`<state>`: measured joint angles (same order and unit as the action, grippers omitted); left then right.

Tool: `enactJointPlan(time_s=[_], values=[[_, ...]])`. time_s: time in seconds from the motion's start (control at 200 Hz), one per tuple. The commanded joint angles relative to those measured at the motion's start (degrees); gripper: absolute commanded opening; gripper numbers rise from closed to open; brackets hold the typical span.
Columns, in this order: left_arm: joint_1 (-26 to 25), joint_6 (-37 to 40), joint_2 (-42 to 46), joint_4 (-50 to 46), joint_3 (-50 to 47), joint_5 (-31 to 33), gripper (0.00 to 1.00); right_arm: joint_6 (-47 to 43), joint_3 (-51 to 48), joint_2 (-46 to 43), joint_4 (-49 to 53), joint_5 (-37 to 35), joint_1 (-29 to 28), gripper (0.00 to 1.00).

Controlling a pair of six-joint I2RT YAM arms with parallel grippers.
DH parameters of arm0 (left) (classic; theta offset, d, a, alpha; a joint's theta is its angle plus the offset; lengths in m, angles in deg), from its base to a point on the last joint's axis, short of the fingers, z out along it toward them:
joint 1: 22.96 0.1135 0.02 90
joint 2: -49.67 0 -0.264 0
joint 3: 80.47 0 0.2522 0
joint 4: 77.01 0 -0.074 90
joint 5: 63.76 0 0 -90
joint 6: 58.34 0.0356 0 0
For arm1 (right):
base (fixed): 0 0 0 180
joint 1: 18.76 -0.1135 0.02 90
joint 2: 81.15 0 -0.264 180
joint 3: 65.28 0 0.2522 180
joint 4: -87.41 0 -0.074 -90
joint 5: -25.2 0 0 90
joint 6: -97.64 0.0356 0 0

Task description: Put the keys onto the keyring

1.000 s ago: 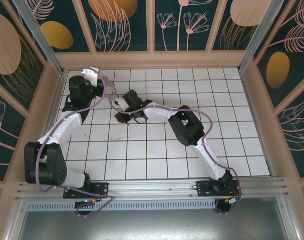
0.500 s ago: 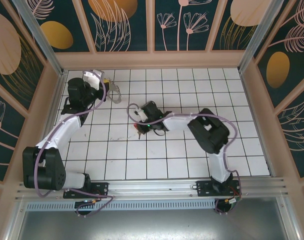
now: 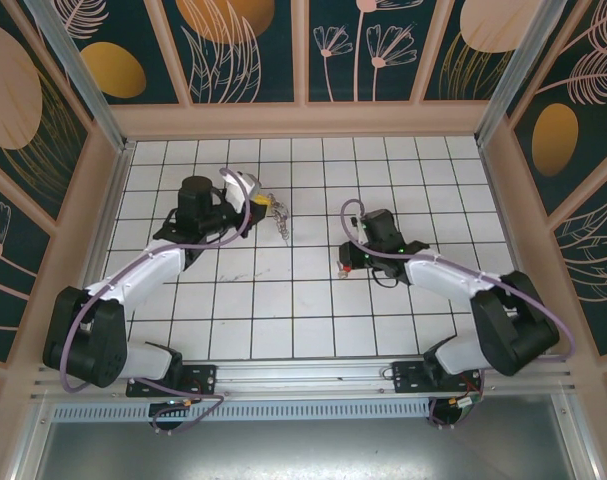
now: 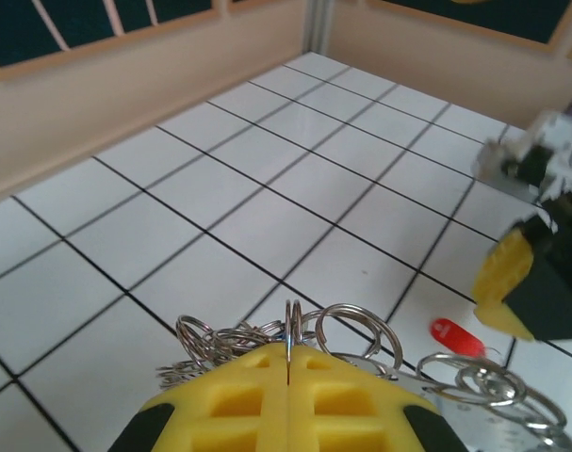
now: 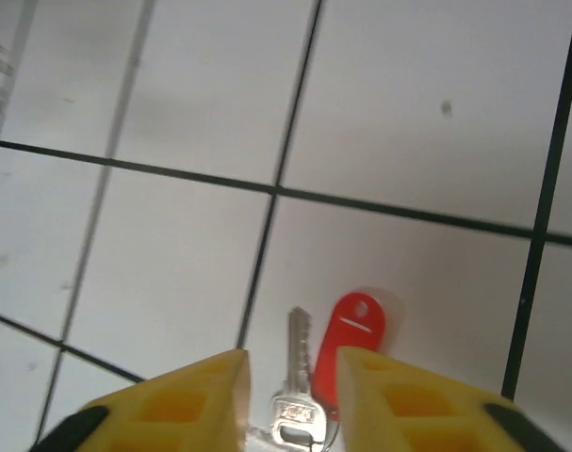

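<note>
Over the white tiled surface (image 3: pixel 283 320), the left pincer (image 4: pixel 287 365) is clamped tight on the keyring (image 4: pixel 220 339), its rings bunched just past the tips. The right pincer (image 5: pixel 290 365) stands partly parted, with a red-tagged key (image 5: pixel 353 350) lying between its fingers.

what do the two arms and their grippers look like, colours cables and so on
Both the left arm and right arm have white link shells, bulky black joint housings and a lilac cable looping alongside. The left gripper and right gripper have yellow fingers moulded with square recesses, on black backing.
</note>
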<state>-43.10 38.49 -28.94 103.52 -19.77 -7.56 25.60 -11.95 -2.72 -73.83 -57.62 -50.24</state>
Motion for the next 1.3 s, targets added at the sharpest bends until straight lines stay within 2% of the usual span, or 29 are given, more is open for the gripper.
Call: enactJointPlan(time_s=[0.0, 0.02, 0.065, 0.09, 0.14, 0.175, 0.305, 0.365, 0.721, 0.871, 1.106, 1.296], values=[[-0.9, 0.0, 2.0, 3.9, -1.5, -1.4, 0.00, 5.5, 0.2, -4.6, 1.8, -1.2, 2.2, 0.41], [-0.9, -0.3, 2.2, 4.4, -1.9, -1.4, 0.00, 6.4, 0.0, -4.9, 1.8, -0.1, 2.8, 0.44], [-1.1, -0.3, 2.8, 5.1, -2.7, -1.7, 0.00, 9.0, 0.0, -5.0, 2.0, 3.4, 4.9, 0.44], [-1.0, -0.3, 2.9, 5.4, -3.2, -1.9, 0.00, 10.6, 0.3, -4.5, 3.2, 4.8, 6.3, 0.48], [-1.1, -0.1, 3.2, 6.0, -3.9, -2.8, 0.00, 14.0, 1.4, -2.2, 7.0, 6.2, 8.3, 0.34], [-1.2, 0.1, 3.2, 6.2, -4.1, -3.6, 0.00, 13.9, 1.9, -0.6, 8.5, 8.7, 8.8, 0.27], [-2.6, 0.8, 2.7, 6.5, -4.7, -6.3, 0.00, 16.6, -0.5, -1.3, 8.4, 8.1, 6.5, 0.27], [-4.0, 1.2, 2.0, 6.7, -4.9, -7.1, 0.00, 19.0, -1.2, -1.8, 9.0, 7.2, 5.7, 0.21], [-10.2, 1.8, -4.0, 6.7, -4.5, -7.2, 0.00, 27.7, -3.1, 0.1, 8.1, 5.1, 0.6, 0.21], [-10.4, 1.7, -4.8, 6.8, -4.6, -7.2, 0.00, 28.4, -2.5, 2.7, 6.9, 5.0, 0.5, 0.26], [-10.4, 1.8, -5.1, 6.6, -4.4, -7.1, 0.00, 28.4, -1.4, 6.0, 5.3, 5.5, 0.5, 0.25], [-10.5, 1.7, -5.5, 6.4, -3.8, -7.4, 0.00, 28.8, -0.6, 5.1, 6.1, 4.6, 0.5, 0.25]])
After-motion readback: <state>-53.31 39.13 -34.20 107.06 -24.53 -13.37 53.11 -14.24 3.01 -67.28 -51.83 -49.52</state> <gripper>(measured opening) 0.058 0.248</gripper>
